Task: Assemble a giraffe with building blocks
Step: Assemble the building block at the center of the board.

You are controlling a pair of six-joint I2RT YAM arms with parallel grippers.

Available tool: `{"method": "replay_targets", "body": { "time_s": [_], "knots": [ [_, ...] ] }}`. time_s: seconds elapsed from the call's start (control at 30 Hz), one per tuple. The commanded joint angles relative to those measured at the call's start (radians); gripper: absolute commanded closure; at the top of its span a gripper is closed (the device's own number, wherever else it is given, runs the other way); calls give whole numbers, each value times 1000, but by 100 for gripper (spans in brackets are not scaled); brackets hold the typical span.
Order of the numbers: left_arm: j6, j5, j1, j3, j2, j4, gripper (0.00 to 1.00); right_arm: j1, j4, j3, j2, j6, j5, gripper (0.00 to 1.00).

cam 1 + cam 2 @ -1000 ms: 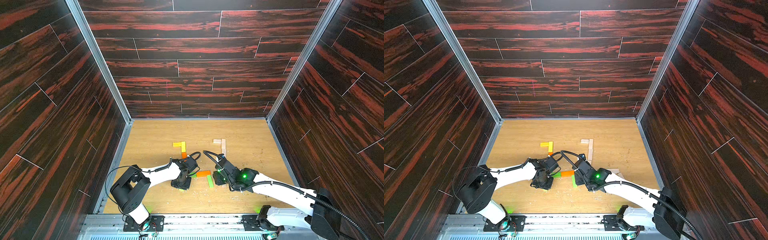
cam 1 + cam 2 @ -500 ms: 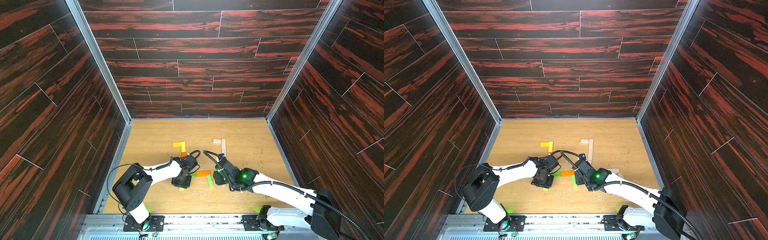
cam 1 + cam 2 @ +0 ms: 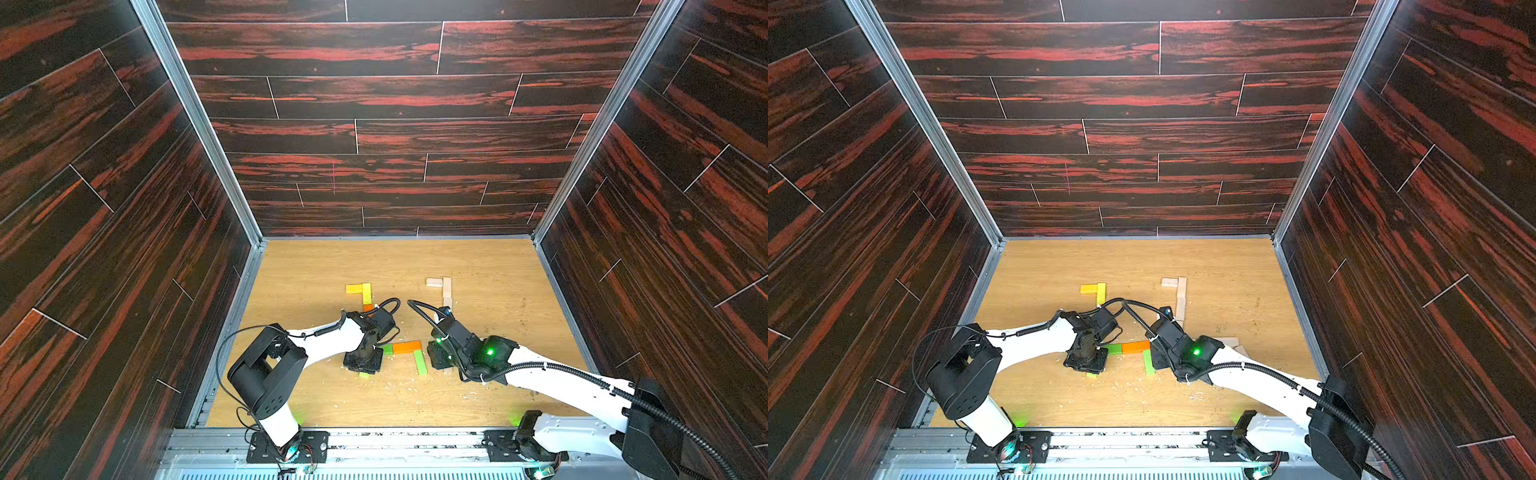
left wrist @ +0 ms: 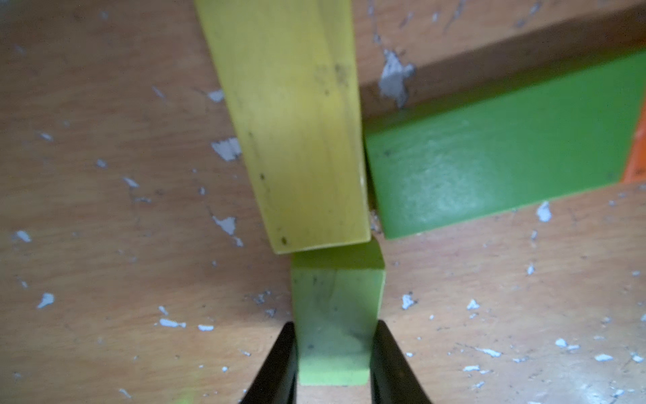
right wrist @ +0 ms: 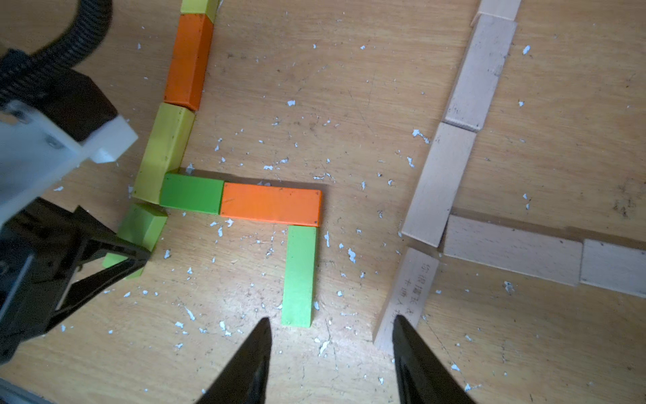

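Low centre in a top view, the left pincer (image 3: 363, 368) grips a pale green block (image 4: 337, 297), probably a leg; next, release gently. The right pincer (image 5: 332, 318) is open, empty.

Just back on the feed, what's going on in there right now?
The left gripper is shut on a light green block, holding it at the end of the yellow block as a leg for the coloured figure lying flat. The right gripper is open and empty, hovering between the green leg and a printed plain block. A plain-wood figure lies flat alongside.
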Motion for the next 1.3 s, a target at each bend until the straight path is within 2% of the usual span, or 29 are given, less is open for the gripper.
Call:
{"method": "replay_targets", "body": {
  "time_s": [0.0, 0.63, 1.03, 1.17, 1.27],
  "knots": [
    [3, -29, 13, 13, 27, 13, 71, -6, -12, -13, -27, 14, 9, 43],
    [23, -32, 26, 31, 46, 6, 68, -23, -9, -13, -27, 3, 1, 43],
    [27, -36, 27, 39, 31, -2, 55, -27, -1, -8, -9, 0, -9, 43],
    [30, -39, 27, 46, 5, -14, 48, -30, -2, -8, -14, 0, -9, 43],
    [34, -39, 26, 67, -32, -39, 40, -32, -3, -9, -17, 0, -8, 43]
  ]
}}
